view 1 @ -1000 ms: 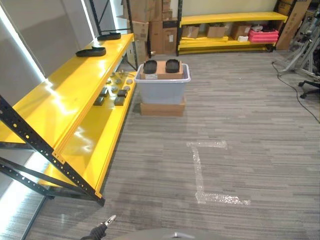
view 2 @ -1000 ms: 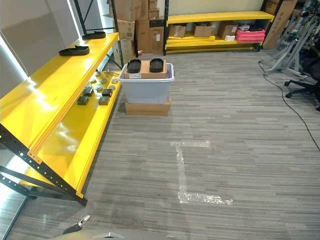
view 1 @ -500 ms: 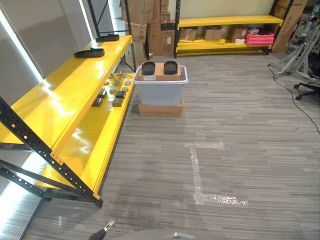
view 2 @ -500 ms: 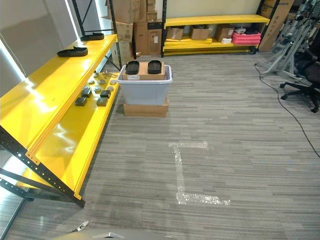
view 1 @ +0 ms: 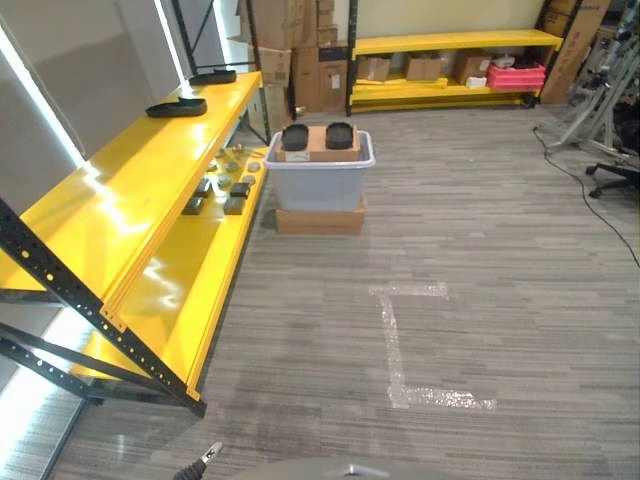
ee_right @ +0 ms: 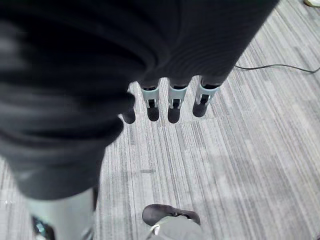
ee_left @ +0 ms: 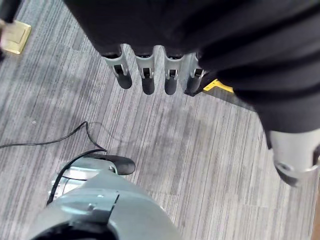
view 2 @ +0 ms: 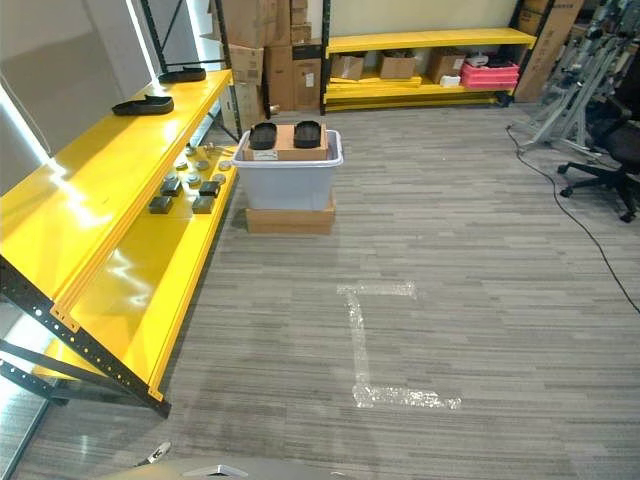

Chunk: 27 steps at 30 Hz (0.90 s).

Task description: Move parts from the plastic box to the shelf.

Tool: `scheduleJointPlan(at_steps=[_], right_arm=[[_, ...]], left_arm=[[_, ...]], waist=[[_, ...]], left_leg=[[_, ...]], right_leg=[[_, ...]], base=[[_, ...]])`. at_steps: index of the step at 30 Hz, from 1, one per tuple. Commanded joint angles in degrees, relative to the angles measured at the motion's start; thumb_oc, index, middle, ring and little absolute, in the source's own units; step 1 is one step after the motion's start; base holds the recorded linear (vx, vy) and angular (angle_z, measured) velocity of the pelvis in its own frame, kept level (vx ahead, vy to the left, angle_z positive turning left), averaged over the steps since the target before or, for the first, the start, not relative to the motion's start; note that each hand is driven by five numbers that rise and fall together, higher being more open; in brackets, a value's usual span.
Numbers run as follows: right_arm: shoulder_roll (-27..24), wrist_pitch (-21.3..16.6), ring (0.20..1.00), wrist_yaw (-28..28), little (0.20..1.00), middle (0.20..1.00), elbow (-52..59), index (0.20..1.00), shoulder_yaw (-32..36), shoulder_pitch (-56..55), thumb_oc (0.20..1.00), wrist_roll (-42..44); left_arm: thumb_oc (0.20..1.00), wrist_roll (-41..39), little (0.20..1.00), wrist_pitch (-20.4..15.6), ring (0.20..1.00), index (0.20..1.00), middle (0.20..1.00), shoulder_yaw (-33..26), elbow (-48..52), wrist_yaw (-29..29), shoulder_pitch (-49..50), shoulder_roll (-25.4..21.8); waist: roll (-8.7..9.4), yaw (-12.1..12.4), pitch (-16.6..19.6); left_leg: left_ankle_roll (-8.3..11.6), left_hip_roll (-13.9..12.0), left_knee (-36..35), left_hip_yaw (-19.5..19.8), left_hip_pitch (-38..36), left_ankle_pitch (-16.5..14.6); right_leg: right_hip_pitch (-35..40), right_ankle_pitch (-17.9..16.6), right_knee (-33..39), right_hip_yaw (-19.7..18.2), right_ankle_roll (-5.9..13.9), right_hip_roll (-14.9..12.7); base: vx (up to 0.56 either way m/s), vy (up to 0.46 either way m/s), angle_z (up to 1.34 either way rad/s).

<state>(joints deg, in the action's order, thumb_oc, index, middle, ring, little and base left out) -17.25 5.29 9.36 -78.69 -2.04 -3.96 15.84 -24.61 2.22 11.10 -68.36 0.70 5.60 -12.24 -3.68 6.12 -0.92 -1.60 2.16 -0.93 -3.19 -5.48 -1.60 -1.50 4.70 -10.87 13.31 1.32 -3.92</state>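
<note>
We see the box (view 1: 320, 170) on the floor by the yellow shelf (view 1: 140, 190), w/ black parts (view 1: 296, 136) on top. Our left hand (ee_left: 150, 75) & right hand (ee_right: 172, 102) hang down, fingers straight, holding nothing.

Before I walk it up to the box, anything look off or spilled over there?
Nothing stands out. The plastic box sits square on a flat carton beside the yellow shelf, two black parts on top. Small parts lie grouped on the lower shelf. Both hands hang empty.
</note>
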Motion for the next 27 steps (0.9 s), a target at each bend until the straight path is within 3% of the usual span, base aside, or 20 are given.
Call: scheduleJointPlan(at_steps=[1,3,4,6,8,9,10,13,14,15,16,17,21,25,26,27], right_arm=[[-0.54,-0.90,1.000,0.82,1.000,1.000,-3.77,1.000,0.02,1.37,1.000,3.07],[-0.44,-1.02,1.000,0.36,1.000,1.000,-3.44,1.000,0.09,1.42,1.000,4.07],[-0.27,-1.06,1.000,-0.28,1.000,1.000,-2.68,1.000,-0.02,1.64,1.000,4.96],[-0.11,-1.33,1.000,-1.06,1.000,1.000,-1.68,1.000,-0.15,1.72,1.000,5.24],[-0.07,-1.49,1.000,-2.00,1.000,1.000,-0.49,1.000,-0.49,1.76,1.000,5.20],[0.00,-1.45,1.000,-2.34,1.000,1.000,0.23,1.000,-0.71,1.80,1.000,5.17],[0.05,-1.42,1.000,-2.33,1.000,1.000,0.48,1.000,-0.79,1.78,1.000,5.23],[0.29,-1.32,1.000,-2.62,1.000,1.000,1.48,1.000,-0.87,1.84,1.000,4.19],[0.29,-1.32,1.000,-2.62,1.000,1.000,1.48,1.000,-0.87,1.84,1.000,4.19],[0.39,-1.34,1.000,-2.99,1.000,1.000,1.62,1.000,-0.72,1.64,1.000,3.65],[0.43,-1.31,1.000,-2.97,1.000,1.000,1.66,1.000,-0.69,1.58,1.000,3.64],[0.81,-0.68,1.000,-3.25,1.000,1.000,1.58,1.000,-0.25,1.05,1.000,3.85],[1.74,-0.56,1.000,-3.72,1.000,1.000,1.09,1.000,0.17,0.06,1.000,1.47],[1.52,0.24,1.000,-3.10,1.000,1.000,-0.19,1.000,0.01,0.15,1.000,0.80],[1.37,0.92,1.000,-2.85,1.000,1.000,-0.79,1.000,-0.50,0.74,1.000,0.51],[1.20,1.03,1.000,-3.16,1.000,1.000,-1.09,1.000,-1.45,1.20,1.000,-0.74]], left_arm=[[1.000,-0.30,1.000,-0.95,1.000,1.000,1.000,-3.04,-1.06,-0.20,-2.22,-0.20],[1.000,-0.17,1.000,-0.61,1.000,1.000,1.000,-2.99,-0.87,0.06,-2.18,-0.36],[1.000,0.16,1.000,-0.56,1.000,1.000,1.000,-2.52,-0.62,0.01,-2.33,-0.57],[1.000,-0.81,1.000,-0.65,1.000,1.000,1.000,-2.00,-0.45,0.20,-2.87,-0.78],[1.000,-2.05,1.000,-0.33,1.000,1.000,1.000,-1.71,-0.04,0.03,-3.16,-0.95],[1.000,-2.74,1.000,-0.17,1.000,1.000,1.000,-1.74,0.27,0.01,-3.27,-1.16],[1.000,-3.05,1.000,-0.05,1.000,1.000,1.000,-1.76,0.38,0.03,-3.32,-1.24],[1.000,-3.01,1.000,0.19,1.000,1.000,1.000,-3.35,0.00,0.63,-3.84,-1.96],[1.000,-3.01,1.000,0.19,1.000,1.000,1.000,-3.35,0.00,0.63,-3.84,-1.96],[1.000,-2.21,1.000,-0.01,1.000,1.000,1.000,-3.98,-0.61,1.25,-4.04,-2.33],[1.000,-2.01,1.000,-0.14,1.000,1.000,1.000,-4.10,-0.77,1.45,-4.06,-2.43],[1.000,-1.60,1.000,-1.35,1.000,1.000,1.000,-4.41,-1.69,2.53,-3.92,-2.91],[1.000,-1.01,1.000,-2.41,1.000,1.000,1.000,-5.76,-2.19,3.14,-3.20,-3.24],[1.000,-0.92,1.000,-1.99,1.000,1.000,1.000,-6.08,-2.37,1.60,-3.12,-2.90],[1.000,-0.78,1.000,-1.64,1.000,1.000,1.000,-6.70,-2.68,0.26,-2.86,-2.62],[1.000,-0.88,1.000,-1.58,1.000,1.000,1.000,-7.53,-3.10,0.02,-2.35,-2.57]], waist=[[3.04,1.16,-1.73],[2.93,0.86,-2.27],[2.63,0.18,-3.58],[2.01,-0.49,-5.39],[1.53,-0.90,-7.17],[1.72,-0.97,-8.05],[1.81,-1.00,-8.33],[4.83,-1.17,-9.36],[4.83,-1.17,-9.36],[6.16,-1.35,-9.47],[6.34,-1.39,-9.49],[7.20,-1.65,-9.43],[8.20,-1.31,-8.92],[8.42,-1.58,-7.85],[8.32,-1.71,-7.11],[8.09,-2.15,-6.12]], left_leg=[[-0.73,2.29,0.45,-1.15,0.38,-1.94],[-1.91,2.98,1.26,-0.64,0.69,-2.61],[-3.54,3.79,2.56,-0.16,1.16,-3.23],[-4.91,4.20,4.13,-0.11,1.65,-3.75],[-6.02,4.59,5.82,-0.51,2.23,-4.31],[-6.38,5.07,6.94,-0.79,2.41,-4.97],[-6.48,5.22,7.36,-0.83,2.53,-5.22],[-5.37,7.37,9.64,0.06,2.21,-8.10],[-5.37,7.37,9.64,0.06,2.21,-8.10],[-4.75,8.05,10.40,1.09,1.54,-9.79],[-4.63,8.08,10.57,1.37,1.28,-10.21],[-4.41,7.85,11.77,3.24,-0.30,-12.43],[-4.33,6.87,14.05,3.16,-1.63,-14.63],[-3.76,5.22,16.49,3.10,-2.07,-16.03],[-3.02,4.00,17.18,2.76,-3.41,-17.00],[-1.37,1.75,18.37,1.06,-4.87,-15.79]], right_leg=[[6.07,-6.12,8.66,-1.26,7.75,-5.67],[4.10,-5.61,3.87,-1.47,7.68,-6.14],[-0.31,-6.69,-4.74,-1.86,8.19,-6.87],[-5.91,-8.94,-14.58,-2.62,8.77,-7.00],[-11.08,-11.46,-22.30,-3.08,8.81,-7.39],[-12.70,-12.79,-22.49,-2.72,8.89,-7.95],[-13.07,-13.17,-22.27,-2.60,8.95,-8.10],[-11.54,-16.98,-6.22,-1.44,11.34,-9.72],[-11.54,-16.98,-6.22,-1.44,11.34,-9.72],[-11.00,-18.52,2.76,-1.37,12.21,-10.44],[-10.74,-18.82,4.60,-1.30,12.37,-10.50],[-10.83,-21.18,13.12,-1.82,13.00,-11.06],[-10.51,-22.11,14.59,-0.37,13.65,-12.06],[-8.73,-18.62,12.60,-1.13,12.68,-10.58],[-8.15,-16.88,10.51,-1.86,11.60,-9.36],[-7.56,-14.81,8.26,-1.65,9.74,-7.63]], base=[[0.07,0.116,-0.02],[0.07,0.166,-0.02],[0.06,0.223,-0.01],[0.00,0.184,-0.07],[0.03,0.135,0.00],[0.08,0.058,-0.02],[0.16,-0.063,-0.08],[0.20,-0.141,-0.06],[0.29,-0.206,-0.17],[0.26,-0.168,-0.16],[0.64,-0.369,-0.04],[0.54,-0.279,0.09],[0.57,-0.269,0.18],[0.45,-0.182,0.19],[0.64,-0.205,0.49],[0.72,-0.233,0.41]])
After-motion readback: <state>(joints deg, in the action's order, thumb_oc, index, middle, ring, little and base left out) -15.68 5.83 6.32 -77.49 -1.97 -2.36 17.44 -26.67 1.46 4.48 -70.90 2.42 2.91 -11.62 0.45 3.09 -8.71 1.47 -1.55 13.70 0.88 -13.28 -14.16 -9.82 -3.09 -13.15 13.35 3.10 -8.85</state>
